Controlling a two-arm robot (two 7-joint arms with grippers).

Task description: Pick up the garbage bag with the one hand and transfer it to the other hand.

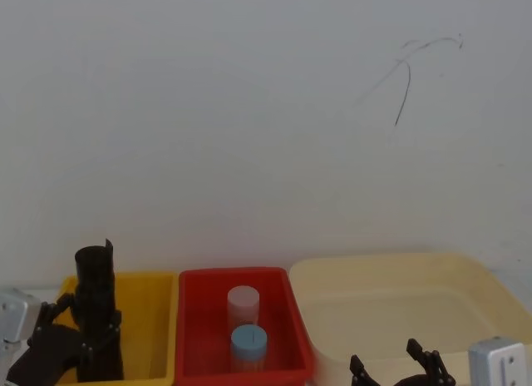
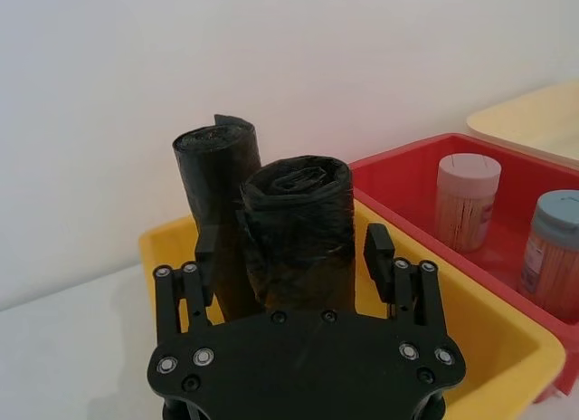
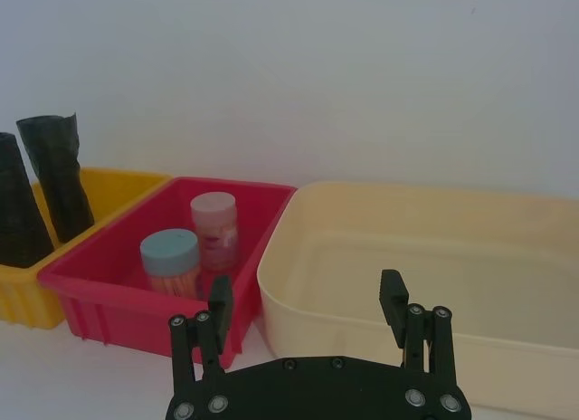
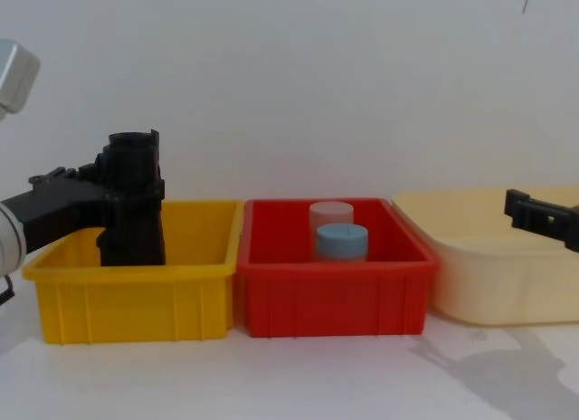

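Garbage bag (image 2: 298, 225) upright at yellow bin's (image 2: 507, 348) left end. Left gripper (image 2: 291, 242): fingers (image 2: 378, 250) spread either side of it, not clenched. Right gripper (image 3: 306, 291) released, near cream tub (image 3: 516, 348). Probably light, crushable, slick: grasp mid-roll.

Matte black left gripper (image 2: 292, 248): two slim fingers (image 2: 378, 248) hinged on a flat plate (image 2: 308, 361) dotted with silver screws (image 2: 204, 357). Same build for right gripper (image 3: 306, 295), behind it a silver-grey wrist housing (image 1: 497, 363).
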